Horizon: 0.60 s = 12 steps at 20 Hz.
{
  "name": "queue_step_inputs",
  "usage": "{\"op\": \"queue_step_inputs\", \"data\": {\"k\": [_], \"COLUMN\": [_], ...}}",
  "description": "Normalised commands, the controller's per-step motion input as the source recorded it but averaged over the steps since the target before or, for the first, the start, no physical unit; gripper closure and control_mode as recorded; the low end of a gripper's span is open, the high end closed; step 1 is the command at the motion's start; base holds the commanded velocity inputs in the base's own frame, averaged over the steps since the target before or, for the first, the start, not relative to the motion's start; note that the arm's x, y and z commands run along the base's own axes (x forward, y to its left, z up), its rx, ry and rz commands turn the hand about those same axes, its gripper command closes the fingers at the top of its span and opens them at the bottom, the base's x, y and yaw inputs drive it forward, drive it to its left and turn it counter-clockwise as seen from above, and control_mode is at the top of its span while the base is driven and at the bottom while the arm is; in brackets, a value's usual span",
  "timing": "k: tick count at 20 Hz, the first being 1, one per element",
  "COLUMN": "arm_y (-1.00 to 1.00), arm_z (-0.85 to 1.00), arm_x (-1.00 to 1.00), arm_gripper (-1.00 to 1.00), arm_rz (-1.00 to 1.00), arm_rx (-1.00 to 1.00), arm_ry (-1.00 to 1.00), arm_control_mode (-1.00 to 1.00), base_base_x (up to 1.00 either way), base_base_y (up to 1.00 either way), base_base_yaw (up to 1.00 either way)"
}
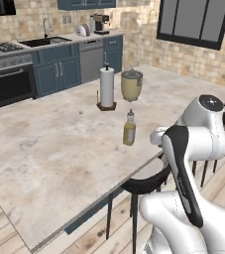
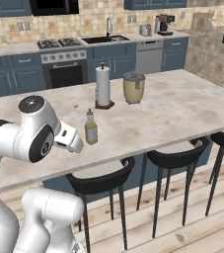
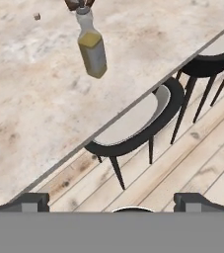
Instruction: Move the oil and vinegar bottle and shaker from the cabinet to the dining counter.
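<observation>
Across the middle of both base views spreads the dining counter (image 1: 44,154), a beige marbled slab with dark stools (image 2: 101,180) tucked along its near edge. Behind it runs the kitchen wall with its stove (image 2: 64,66), sink (image 2: 103,39) and low blue cupboards. On the counter, towards its far half, stand a white paper towel roll (image 1: 107,88) and just beside it a beige lidded pot (image 1: 132,85). Nearer the stool edge, apart from both, the oil and vinegar bottle (image 1: 129,129) stands upright on the stone, yellow-olive liquid filling most of it. The gripper (image 3: 111,200) hangs off the counter's edge, above a stool seat and the plank floor, with its jaws spread wide and nothing between them; they touch nothing, and the bottle is well apart from them. In the hand view the bottle's stopper is partly cut off at the top edge, beside the dark base of the towel holder. A tiny speck (image 1: 80,112) lies on the counter left of the towel roll, too small to make out. In the base views the jaws themselves are hidden behind the arm's own white links.
</observation>
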Motion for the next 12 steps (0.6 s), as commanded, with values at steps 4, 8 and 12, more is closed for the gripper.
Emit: {"op": "queue_step_inputs", "data": {"k": [4,8,12], "arm_y": [0.0,0.0,0.0], "arm_z": [0.0,0.0,0.0], "arm_x": [0.0,0.0,0.0], "arm_gripper": [-1.0,-1.0,-1.0], "arm_rz": [0.0,0.0,0.0], "arm_rx": [0.0,0.0,0.0], "arm_ry": [0.0,0.0,0.0], "arm_control_mode": [1.0,1.0,1.0], "base_base_x": [-0.77,-0.65,-0.42], "base_base_y": [0.14,0.27,0.6], "base_base_yaw": [0.22,0.34,0.39]}}
